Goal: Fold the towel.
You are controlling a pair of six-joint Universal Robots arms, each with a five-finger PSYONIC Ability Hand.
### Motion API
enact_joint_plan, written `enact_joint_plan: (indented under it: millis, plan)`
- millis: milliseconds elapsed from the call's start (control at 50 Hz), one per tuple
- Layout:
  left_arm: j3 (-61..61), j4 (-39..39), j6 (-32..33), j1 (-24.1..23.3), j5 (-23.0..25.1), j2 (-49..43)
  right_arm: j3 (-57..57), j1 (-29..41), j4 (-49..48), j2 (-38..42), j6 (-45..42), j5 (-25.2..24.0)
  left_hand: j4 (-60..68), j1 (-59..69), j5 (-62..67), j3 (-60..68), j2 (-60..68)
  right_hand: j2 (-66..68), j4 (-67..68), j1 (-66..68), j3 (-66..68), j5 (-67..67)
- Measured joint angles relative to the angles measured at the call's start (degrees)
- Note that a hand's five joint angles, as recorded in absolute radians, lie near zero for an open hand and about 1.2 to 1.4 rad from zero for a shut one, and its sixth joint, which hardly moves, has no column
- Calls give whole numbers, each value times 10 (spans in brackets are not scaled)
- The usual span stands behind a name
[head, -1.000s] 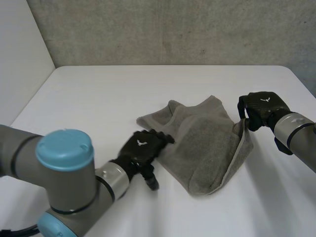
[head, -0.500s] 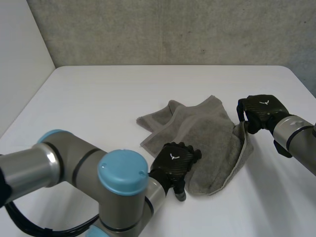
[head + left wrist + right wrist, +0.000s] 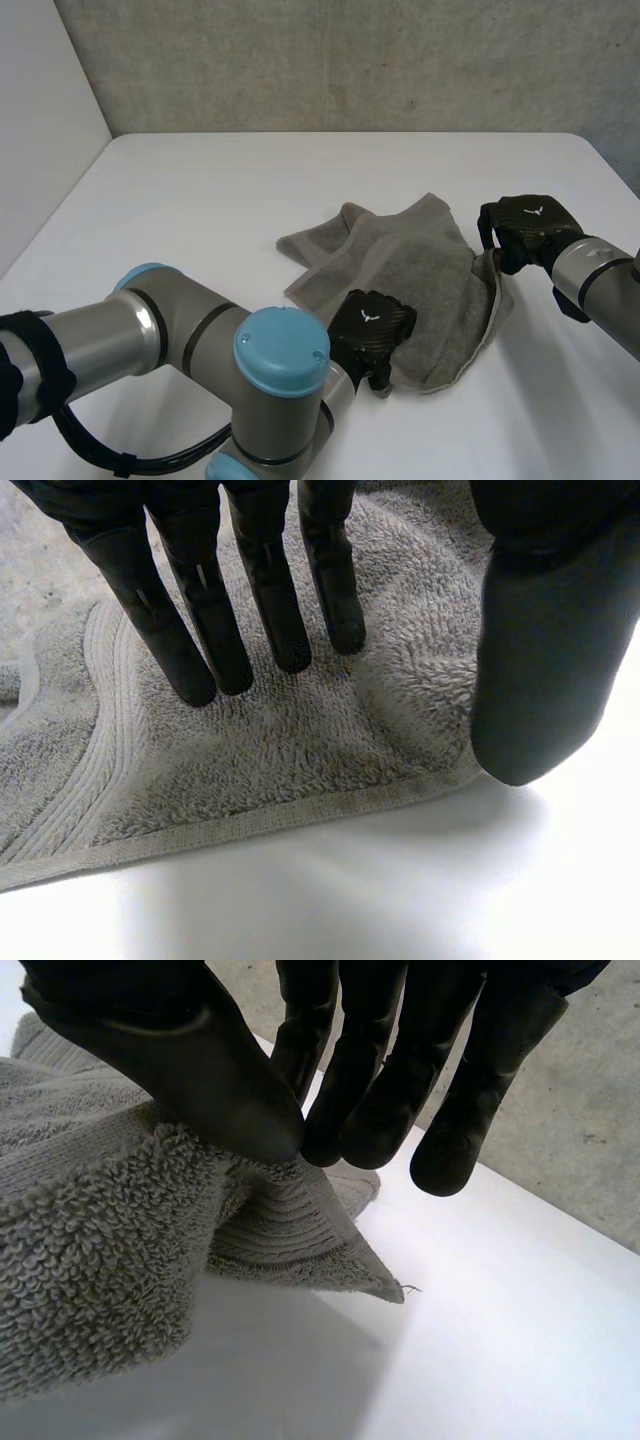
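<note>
A white bench (image 3: pixel 200 220) runs back to a grey, mottled wall (image 3: pixel 350 60), and a plain white wall (image 3: pixel 40 150) closes off the left side. The bench is smooth and carries one thing: a grey terry towel (image 3: pixel 420 270). It lies rumpled to the right of the middle, partly doubled over itself, with a ribbed band and a stitched hem along its near edge.

The robot's left hand (image 3: pixel 372 325) sits at the towel's near edge. In the left wrist view its fingers (image 3: pixel 265 600) are straight and slightly spread over the pile. The thumb (image 3: pixel 540 680) stands apart beside the hem (image 3: pixel 250 825), and the hand grips nothing. The right hand (image 3: pixel 525 228) is at the towel's right edge. In the right wrist view its thumb (image 3: pixel 200 1070) and fingers (image 3: pixel 360 1100) pinch the cloth between them. A corner (image 3: pixel 340 1250) hangs free just below the pinch, lifted off the bench.

The step in hand looks like taking hold of the near edge with the left hand while the right holds still. To do it well, the left hand should probably close its fingers and thumb on the near edge to grip it. The right hand should hold its edge still with a firm pinch. Terry is thick and limp, so a loose hold could let the corner slip or the layers bunch. On so smooth a bench the whole towel may slide unless it is pinned.
</note>
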Motion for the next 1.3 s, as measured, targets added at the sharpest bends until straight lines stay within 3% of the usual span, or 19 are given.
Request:
enact_joint_plan:
  millis: [100,220,260,320,440,620,780,940,1080,1260,1300]
  plan:
    - [6,0,0,0,0,-7,1,0,-1,0,-1,0,59,58,54,59,59,0,0,0,0,0]
    - [12,1,-1,0,0,-18,2,1,-2,0,-1,0,266,267,262,266,270,0,0,0,0,0]
    - [13,2,-2,0,-1,-19,2,1,-2,0,-1,0,380,376,376,388,383,0,0,0,0,0]
    - [18,2,-3,0,-4,-17,-1,3,-2,-3,-1,1,443,401,430,453,429,0,0,0,0,0]
    - [27,2,-5,13,-30,8,-20,7,-1,-30,-1,3,443,401,430,457,429,0,0,0,0,0]
    - [29,1,-5,93,-83,116,-89,10,7,-114,0,3,443,401,430,459,429,0,0,1,0,0]
    - [24,-3,13,188,-85,249,-180,14,56,-165,-1,4,443,401,431,459,436,0,0,11,0,1]
    - [14,-5,86,219,-79,344,-238,31,98,-183,-7,7,443,401,433,459,436,0,0,11,0,2]
    - [4,-6,174,217,-64,373,-255,78,136,-160,-60,17,443,401,433,459,436,0,0,11,0,2]
    - [-19,-26,194,222,-52,317,-241,144,155,-64,-118,45,443,401,433,459,436,0,0,11,0,2]
    - [-28,-35,194,227,-52,298,-236,155,155,-35,-120,48,443,401,433,459,436,-54,-58,-50,-55,-54]
